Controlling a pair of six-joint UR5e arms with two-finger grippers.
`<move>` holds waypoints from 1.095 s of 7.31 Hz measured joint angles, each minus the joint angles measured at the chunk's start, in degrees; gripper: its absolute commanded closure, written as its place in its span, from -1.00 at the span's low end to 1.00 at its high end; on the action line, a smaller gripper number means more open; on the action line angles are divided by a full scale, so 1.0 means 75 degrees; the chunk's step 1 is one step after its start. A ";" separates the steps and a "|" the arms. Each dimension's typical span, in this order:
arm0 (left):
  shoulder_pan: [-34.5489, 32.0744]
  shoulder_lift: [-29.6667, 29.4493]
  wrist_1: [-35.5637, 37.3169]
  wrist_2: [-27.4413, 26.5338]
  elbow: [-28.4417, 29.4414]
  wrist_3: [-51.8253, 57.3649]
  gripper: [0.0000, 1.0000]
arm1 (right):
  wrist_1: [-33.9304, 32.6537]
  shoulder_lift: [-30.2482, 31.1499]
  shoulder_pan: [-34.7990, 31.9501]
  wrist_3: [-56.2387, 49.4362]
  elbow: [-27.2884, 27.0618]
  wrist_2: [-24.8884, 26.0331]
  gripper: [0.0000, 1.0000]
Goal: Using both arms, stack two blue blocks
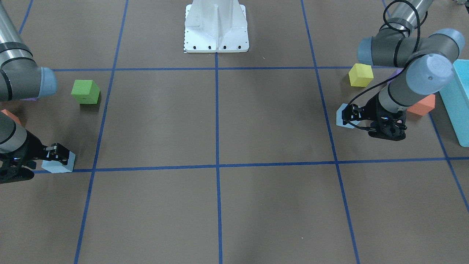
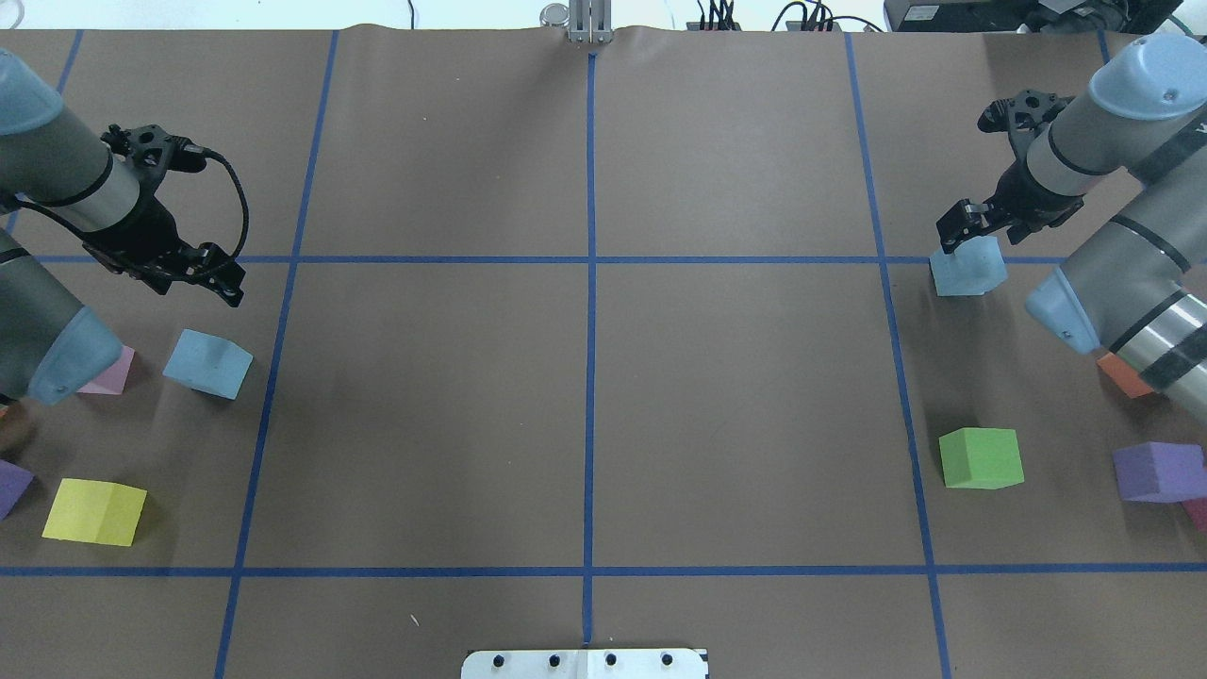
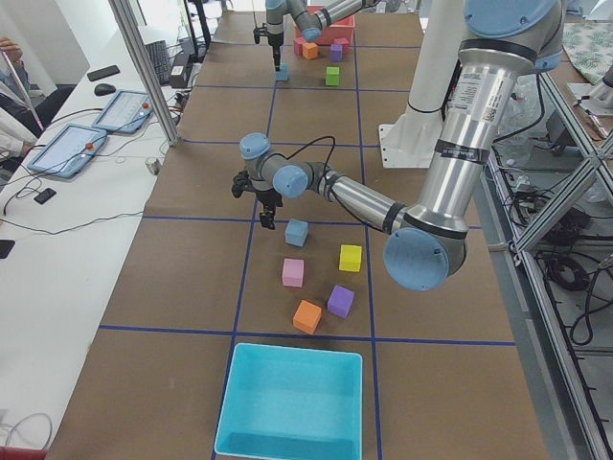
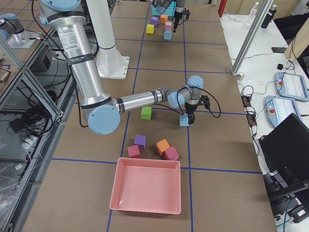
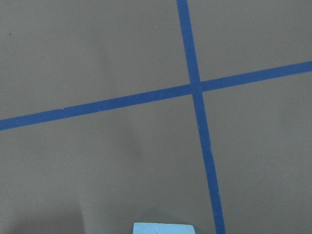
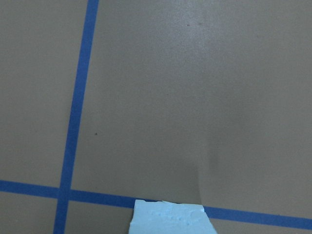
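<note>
Left arm: the left arm's black fingers (image 2: 224, 289) are hanging spread and released above the left pale blue foam cube (image 2: 207, 364), touching nothing.
Left cube: it is sitting on the brown table (image 2: 735, 424) near the left edge.
Right arm: the right arm's black fingers (image 2: 954, 230) are straddling the top of the right pale blue foam cube (image 2: 966, 268); whether they are clenched, I cannot tell.
Right cube: it is sitting near the right edge, toward the far side.
Progress: as I judge it, nothing is stacked yet; lifting, carrying and placing are all remaining.
</note>
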State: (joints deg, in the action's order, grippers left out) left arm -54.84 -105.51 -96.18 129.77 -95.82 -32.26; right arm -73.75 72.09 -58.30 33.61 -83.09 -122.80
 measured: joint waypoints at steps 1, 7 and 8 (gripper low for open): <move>0.0000 0.0002 -0.0005 0.0001 0.0006 -0.0005 -0.95 | 0.0001 0.0011 0.0043 0.0005 0.0003 0.0034 -0.69; 0.0023 0.0138 -0.0036 -0.0081 0.0032 0.0002 -0.95 | 0.0377 -0.0003 0.0226 0.0001 0.0097 0.0056 -0.21; 0.0091 0.0246 -0.0196 -0.0137 0.0012 0.0001 -0.95 | 0.0335 -0.0085 0.0232 0.0023 0.0015 0.0027 -0.21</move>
State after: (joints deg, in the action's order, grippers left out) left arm -54.16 -103.66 -97.65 128.74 -95.73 -32.25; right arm -71.24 71.45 -56.56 33.78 -82.98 -122.59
